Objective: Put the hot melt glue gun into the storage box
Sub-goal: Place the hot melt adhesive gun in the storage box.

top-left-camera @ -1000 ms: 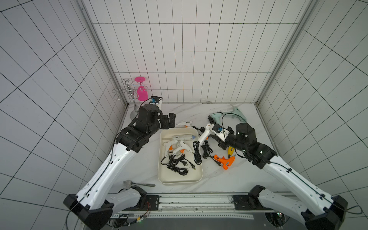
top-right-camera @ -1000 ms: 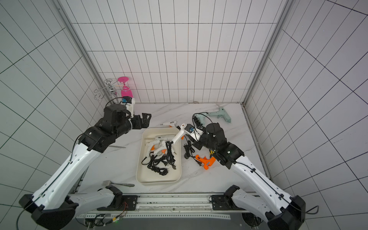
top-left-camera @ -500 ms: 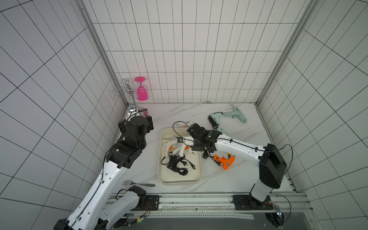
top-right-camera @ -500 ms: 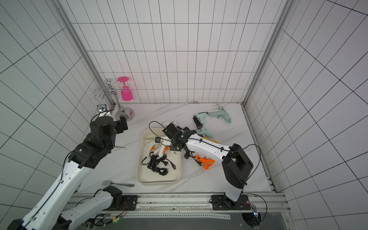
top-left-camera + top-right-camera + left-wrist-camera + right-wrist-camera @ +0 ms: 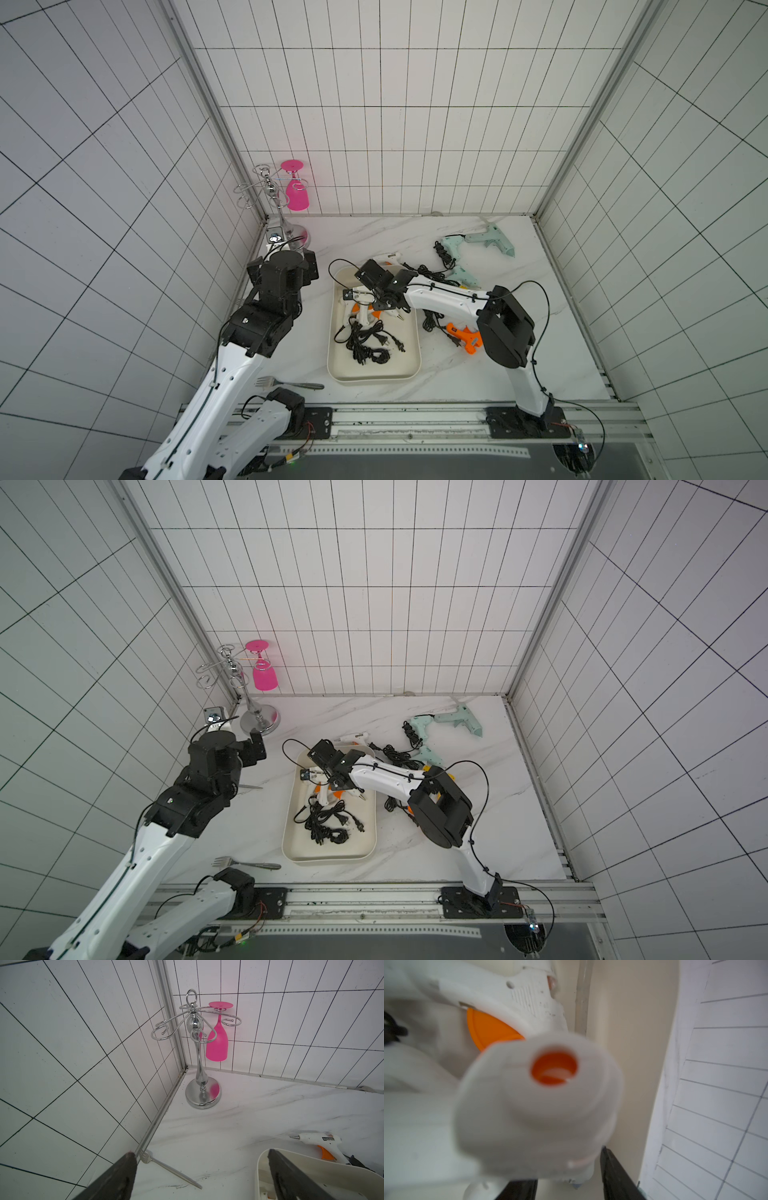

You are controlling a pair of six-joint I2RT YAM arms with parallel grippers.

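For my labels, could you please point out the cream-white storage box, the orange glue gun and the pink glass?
Cream-white rectangular plastic storage box [image 5: 374,376]: a top view, near wall.
Orange glue gun [image 5: 468,340]: a top view, body.
Pink wine glass [image 5: 217,1047]: left wrist view, bowl.

The storage box [image 5: 374,377] is cream, the glass [image 5: 297,199] pink, the table [image 5: 498,374] marbled.

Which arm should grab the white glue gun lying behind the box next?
Left. The left gripper has open, empty jaws facing the glass rack, with that white glue gun off to the right. The right gripper is over the box with a second glue gun between its jaws.
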